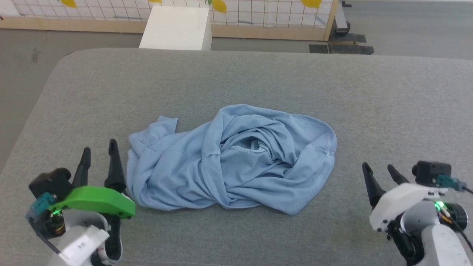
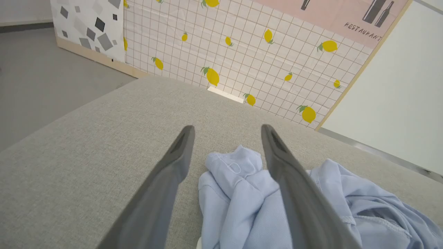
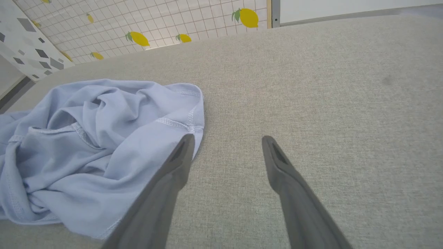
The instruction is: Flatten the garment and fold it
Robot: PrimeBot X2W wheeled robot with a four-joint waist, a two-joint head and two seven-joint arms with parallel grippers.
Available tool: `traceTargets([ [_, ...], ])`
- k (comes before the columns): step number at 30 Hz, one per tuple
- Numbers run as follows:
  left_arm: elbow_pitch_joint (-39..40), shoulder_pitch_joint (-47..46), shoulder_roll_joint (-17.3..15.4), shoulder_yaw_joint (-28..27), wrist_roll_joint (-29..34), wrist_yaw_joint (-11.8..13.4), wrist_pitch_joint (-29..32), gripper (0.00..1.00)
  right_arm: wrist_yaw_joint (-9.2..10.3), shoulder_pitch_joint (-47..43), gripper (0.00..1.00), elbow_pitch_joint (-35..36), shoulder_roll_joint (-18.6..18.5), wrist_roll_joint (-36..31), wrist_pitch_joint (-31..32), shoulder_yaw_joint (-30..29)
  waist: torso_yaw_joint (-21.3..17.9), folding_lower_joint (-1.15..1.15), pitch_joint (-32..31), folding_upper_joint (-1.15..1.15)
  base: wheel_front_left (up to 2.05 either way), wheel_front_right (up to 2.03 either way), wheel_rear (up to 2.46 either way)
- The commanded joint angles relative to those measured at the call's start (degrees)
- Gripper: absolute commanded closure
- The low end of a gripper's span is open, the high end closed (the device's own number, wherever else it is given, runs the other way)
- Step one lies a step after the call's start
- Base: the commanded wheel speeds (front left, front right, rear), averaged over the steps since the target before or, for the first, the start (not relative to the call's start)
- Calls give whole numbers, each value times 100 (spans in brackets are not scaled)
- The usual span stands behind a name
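Observation:
The garment [image 1: 236,159] is a light blue shirt lying crumpled in a heap at the middle of the grey table [image 1: 258,77]; its folds also show in the left wrist view as the garment [image 2: 242,193] and in the right wrist view as the garment [image 3: 93,145]. My left gripper [image 1: 99,150] stands open just left of the heap's left edge, holding nothing. In its own view the left gripper [image 2: 226,133] has cloth lying below and between its fingers. My right gripper [image 1: 380,170] is open at the lower right, apart from the cloth. The right gripper [image 3: 226,140] hovers beside the hem.
A white box [image 1: 177,27] stands on the floor beyond the table's far edge, before a tiled lemon-print panel [image 1: 258,11]. Bare grey table surface lies all around the heap. Grey floor [image 1: 22,66] runs along the left side.

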State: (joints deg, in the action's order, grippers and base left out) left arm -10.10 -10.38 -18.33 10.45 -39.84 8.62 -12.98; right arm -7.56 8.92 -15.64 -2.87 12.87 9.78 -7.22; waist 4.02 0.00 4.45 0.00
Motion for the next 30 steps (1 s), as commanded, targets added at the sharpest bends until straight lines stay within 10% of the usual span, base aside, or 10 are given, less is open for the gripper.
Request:
traceTargets([
  [1,76,75,1,40,227,-41,-103,0,8,251,0,29,-1,-111,140,29,60,0,137,0,0,0,0],
  [18,249,-586,599,-90,1606,-544,-201,0,8,3243,0,-1627,-656,-915,3057,1350,618,0,1415,0,0,0,0],
  [27,111,-662,952,-357,1835,-783,-201,0,8,3448,0,-2184,-810,-698,3531,1880,744,0,1540,0,0,0,0],
  [28,90,-657,980,-395,1861,-808,-201,0,8,3452,96,-2188,-811,-650,3478,1902,732,0,1521,0,0,0,0],
  [30,44,-632,1032,-459,1891,-859,-201,0,8,3475,100,-2157,-838,-567,3299,1909,703,0,1473,0,0,0,0],
])
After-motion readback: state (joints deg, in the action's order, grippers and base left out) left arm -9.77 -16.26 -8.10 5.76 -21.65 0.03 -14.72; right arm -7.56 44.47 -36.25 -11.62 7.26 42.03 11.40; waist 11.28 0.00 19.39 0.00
